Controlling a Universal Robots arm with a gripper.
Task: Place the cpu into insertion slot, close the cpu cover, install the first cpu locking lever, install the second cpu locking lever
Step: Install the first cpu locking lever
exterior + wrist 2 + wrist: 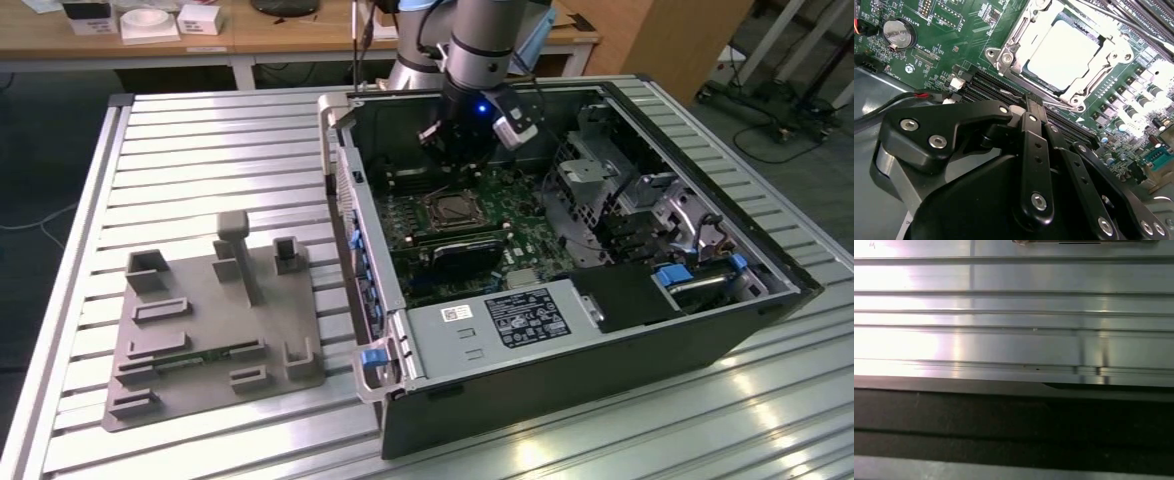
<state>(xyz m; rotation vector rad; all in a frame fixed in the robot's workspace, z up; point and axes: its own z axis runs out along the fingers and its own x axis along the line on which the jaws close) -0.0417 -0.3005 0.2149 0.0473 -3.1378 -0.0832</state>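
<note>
We see the gripper [461, 140] hanging inside the open computer case [587, 360], above the green motherboard [514, 205] and just beyond the insertion slot [447, 208] as the exterior view has it. In the second wrist view the black gripper [1031, 107] fills the foreground, its fingers [1035, 145] drawn together with nothing between them — it holds no part. Beyond the fingertips lies the insertion slot [1061, 55], with the cpu [1064, 52] seated in it, its pale metal top facing up. The cpu cover [1019, 37] lies flat around the chip, its silver frame bordering the square cut-out; whether the locking levers are latched we cannot tell. A round coin battery [898, 32] sits on the board well apart from the socket. The case rests on a ribbed aluminium table [200, 150] — beside it, toward the exterior view's left, stands a grey fixture tray [207, 320].
</note>
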